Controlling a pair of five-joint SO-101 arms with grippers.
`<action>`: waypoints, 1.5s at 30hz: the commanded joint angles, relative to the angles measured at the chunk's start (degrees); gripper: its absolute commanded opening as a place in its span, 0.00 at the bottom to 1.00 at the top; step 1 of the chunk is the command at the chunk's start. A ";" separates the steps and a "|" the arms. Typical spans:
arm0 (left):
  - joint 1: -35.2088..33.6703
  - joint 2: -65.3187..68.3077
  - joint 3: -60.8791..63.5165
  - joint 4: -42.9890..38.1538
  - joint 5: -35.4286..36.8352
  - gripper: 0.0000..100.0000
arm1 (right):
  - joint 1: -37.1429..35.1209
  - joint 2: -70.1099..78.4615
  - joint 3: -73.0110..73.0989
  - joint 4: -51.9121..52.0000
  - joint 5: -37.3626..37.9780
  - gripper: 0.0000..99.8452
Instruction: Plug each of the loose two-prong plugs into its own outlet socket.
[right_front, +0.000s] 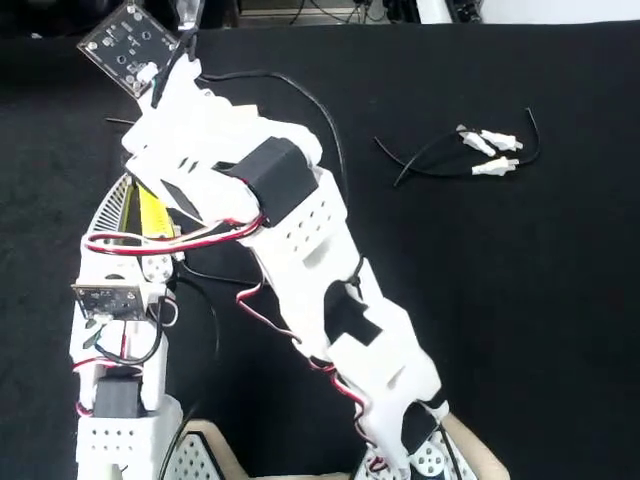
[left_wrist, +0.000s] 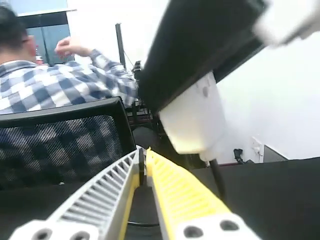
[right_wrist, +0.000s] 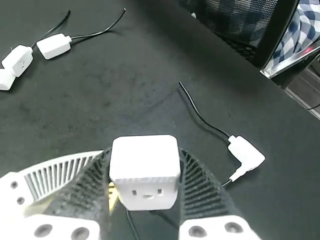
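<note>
One outlet socket (right_wrist: 144, 172) sits clamped in the right fingers (right_wrist: 200, 190), a plug (right_wrist: 246, 156) nearby. The left fingers (left_wrist: 175, 195) are pressed together.

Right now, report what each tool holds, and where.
The right tool clamps the white outlet socket by its two opposite sides; the left tool is shut, holding nothing.

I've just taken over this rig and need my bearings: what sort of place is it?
Likely an office or lab bench: a black-covered table, a mesh chair at its edge, a plain white wall.
</note>
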 joint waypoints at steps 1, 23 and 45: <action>-0.31 -0.44 1.01 -0.97 0.00 0.04 | -0.35 -3.56 -0.22 1.32 0.09 0.01; 11.12 -0.53 0.92 -5.98 0.00 0.03 | -0.53 -8.40 -0.13 1.85 7.65 0.01; 8.13 -0.62 0.31 -11.43 0.09 0.03 | 4.04 0.48 -0.31 0.79 7.38 0.01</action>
